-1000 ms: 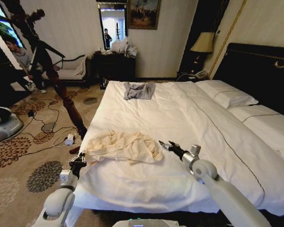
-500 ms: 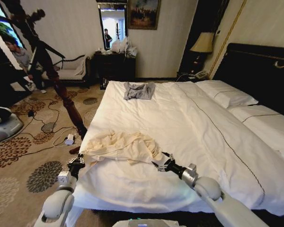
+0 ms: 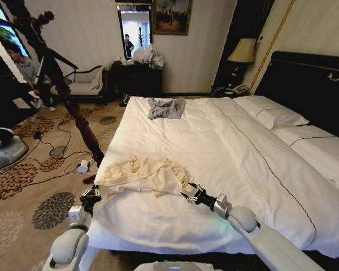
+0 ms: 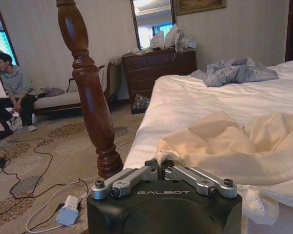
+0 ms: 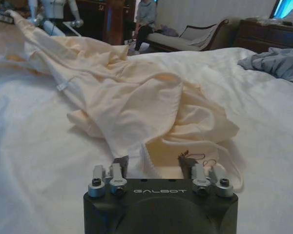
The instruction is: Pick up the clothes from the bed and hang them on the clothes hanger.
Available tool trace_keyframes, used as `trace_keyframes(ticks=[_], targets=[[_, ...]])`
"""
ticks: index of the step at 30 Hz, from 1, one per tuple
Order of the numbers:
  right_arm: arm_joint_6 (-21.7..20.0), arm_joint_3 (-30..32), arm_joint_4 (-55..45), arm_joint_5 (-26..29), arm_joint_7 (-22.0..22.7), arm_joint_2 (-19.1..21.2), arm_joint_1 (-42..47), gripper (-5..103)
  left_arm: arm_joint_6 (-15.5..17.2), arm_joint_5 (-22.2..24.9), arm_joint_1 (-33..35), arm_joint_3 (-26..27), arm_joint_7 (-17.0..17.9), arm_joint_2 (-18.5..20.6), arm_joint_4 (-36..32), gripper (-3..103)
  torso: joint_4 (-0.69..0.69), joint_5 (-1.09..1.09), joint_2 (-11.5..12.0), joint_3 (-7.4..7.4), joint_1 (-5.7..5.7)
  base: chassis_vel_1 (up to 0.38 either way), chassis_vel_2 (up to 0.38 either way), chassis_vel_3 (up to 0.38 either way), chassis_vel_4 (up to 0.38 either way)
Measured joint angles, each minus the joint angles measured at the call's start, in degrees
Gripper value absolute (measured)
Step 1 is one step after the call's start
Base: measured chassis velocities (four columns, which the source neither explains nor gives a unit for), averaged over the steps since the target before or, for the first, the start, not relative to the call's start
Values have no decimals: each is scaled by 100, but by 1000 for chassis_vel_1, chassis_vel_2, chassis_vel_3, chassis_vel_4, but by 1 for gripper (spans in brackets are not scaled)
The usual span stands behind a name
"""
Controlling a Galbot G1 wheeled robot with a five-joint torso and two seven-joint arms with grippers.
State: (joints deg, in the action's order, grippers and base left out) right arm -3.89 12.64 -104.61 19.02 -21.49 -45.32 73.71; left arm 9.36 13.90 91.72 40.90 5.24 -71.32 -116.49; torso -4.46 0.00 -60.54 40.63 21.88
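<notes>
The clothes, a wrinkled cream shirt (image 3: 144, 175), lie near the left front corner of the bed (image 3: 226, 141). My right gripper (image 3: 189, 195) rests low on the sheet at the shirt's right edge. In the right wrist view it is open (image 5: 154, 165), and the shirt's hem (image 5: 146, 122) reaches in between its fingers (image 5: 118, 166). My left gripper (image 3: 92, 196) hangs beside the bed's left edge, at the shirt's corner. Its fingers (image 4: 136, 174) are shut on the cloth (image 4: 224, 141), holding it. I cannot tell the clothes hanger apart from the dark shapes at the stand's top.
A dark turned-wood coat stand (image 3: 73, 107) leans over the carpet left of the bed. Cables and a white power block (image 3: 82, 166) lie at its foot. A grey garment (image 3: 165, 107) sits at the bed's far end, pillows (image 3: 271, 113) and headboard (image 3: 311, 84) to the right.
My right arm has dropped and reached left across the sheet, bringing its open gripper up to the shirt's edge. The left gripper has barely shifted.
</notes>
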Motion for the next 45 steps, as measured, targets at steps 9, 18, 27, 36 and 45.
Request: trace_keyframes(ticks=[9, 18, 27, 36, 45], targets=[[268, 47, 37, -332, 53, -102, -12, 20, 8, 15, -85, -45, 21, -22, 0, 1, 0, 0, 0, 0, 0, 0, 0, 0, 0], [190, 181, 9, -274, -226, -53, 33, 1, 19, 52, -143, -70, 48, -8, 23, 1, 0, 0, 0, 0, 0, 0, 0, 0, 0], [460, 794, -569, 1650, 113, 67, -577, 0, -65, 1015, -461, 155, 115, 524, -440, 1, 2, 1, 1, 1, 0, 0, 0, 0, 0], [-541, 1832, -1861, 4894, 1500, 958, -2169, 0, 173, 3718, -1952, 1147, 699, 2463, -1512, 1, -1, -1, 2, 1, 2, 0, 0, 0, 0], [-710, 2964, -2946, 6820, 2561, 1942, -3477, 0, 633, 6411, -4159, 2107, 1658, 4568, -1582, 1, 2, 0, 1, 0, 1, 0, 0, 0, 0]])
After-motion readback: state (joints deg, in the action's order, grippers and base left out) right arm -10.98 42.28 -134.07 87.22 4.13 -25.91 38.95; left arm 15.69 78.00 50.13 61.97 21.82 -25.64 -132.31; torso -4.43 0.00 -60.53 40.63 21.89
